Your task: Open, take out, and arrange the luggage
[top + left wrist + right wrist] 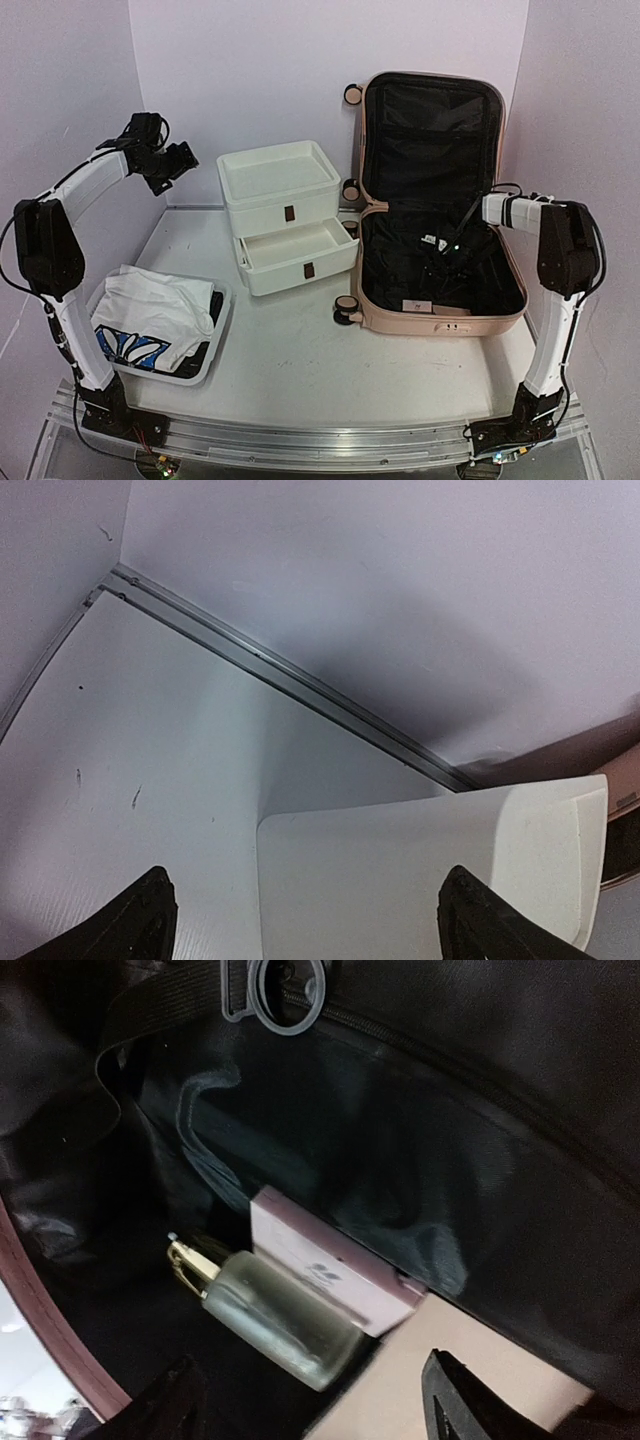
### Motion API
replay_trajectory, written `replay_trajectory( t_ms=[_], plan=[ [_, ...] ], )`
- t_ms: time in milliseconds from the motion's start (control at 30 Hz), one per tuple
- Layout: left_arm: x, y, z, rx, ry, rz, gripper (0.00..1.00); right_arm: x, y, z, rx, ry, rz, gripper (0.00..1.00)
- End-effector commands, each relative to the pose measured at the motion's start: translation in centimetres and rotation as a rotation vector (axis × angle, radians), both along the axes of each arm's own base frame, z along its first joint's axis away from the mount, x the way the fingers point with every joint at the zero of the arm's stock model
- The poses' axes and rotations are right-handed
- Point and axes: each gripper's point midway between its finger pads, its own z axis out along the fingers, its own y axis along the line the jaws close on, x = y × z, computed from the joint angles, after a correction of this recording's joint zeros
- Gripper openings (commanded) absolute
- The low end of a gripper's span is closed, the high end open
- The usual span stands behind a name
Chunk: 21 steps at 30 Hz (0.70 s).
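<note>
Your right pincer (320, 1410) is down inside the luggage (430, 140), fingers spread wide and gripping nothing. Your left pincer (310, 935) hangs high over the far left corner of the counter (290, 350), and it is spread and empty too. The luggage sits at the right of the counter, fully open. Its lid stands upright against the back wall, its lower shell lies flat, and black lining shows in both halves. You can see its caster wheels (345, 305) along the left side. Just to the left of the luggage stands the white drawer unit (285, 210), with its lower drawer pulled forward; the left wrist view shows one corner of this unit under the left pincer. At the near left, well apart from the luggage, the white basket (200, 375) holds a white garment (160, 305). A blue-patterned piece (125, 348) shows beneath that garment. In the right wrist view, a pale pink box (330, 1280) lies on the black lining just ahead of the spread fingers. A frosted glass bottle (275, 1320) with a gold cap lies touching its near side. A grey buckle ring (285, 990) sits at the top of that view, on the end of a black strap. You cannot tell from above exactly where the right fingertips sit, as they are black against the black lining.
</note>
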Motion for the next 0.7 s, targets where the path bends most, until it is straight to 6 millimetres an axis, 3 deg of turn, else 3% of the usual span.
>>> replay_trajectory(
  t_ms=[0,133,333,567,667],
  plan=[
    [0.5,1.5,-0.5,-0.061,0.009,0.077,0.9,-0.5,1.6,-0.8,0.096,0.115,-0.063,0.72],
    [1.0,0.9,-1.8,-0.106,0.051,0.067,0.86,-0.1,1.5,-2.5,0.079,0.14,-0.069,0.67],
    [1.8,0.6,-2.4,-0.097,0.066,0.047,0.85,0.3,0.2,-4.1,-0.006,0.105,-0.049,0.72],
    [2.2,0.5,-2.7,-0.103,0.074,0.047,0.85,0.1,1.0,-4.3,0.029,0.111,-0.02,0.73],
    [2.1,0.5,-2.7,-0.099,0.077,0.046,0.85,0.1,0.2,-3.8,-0.034,0.072,-0.005,0.73]
  ],
)
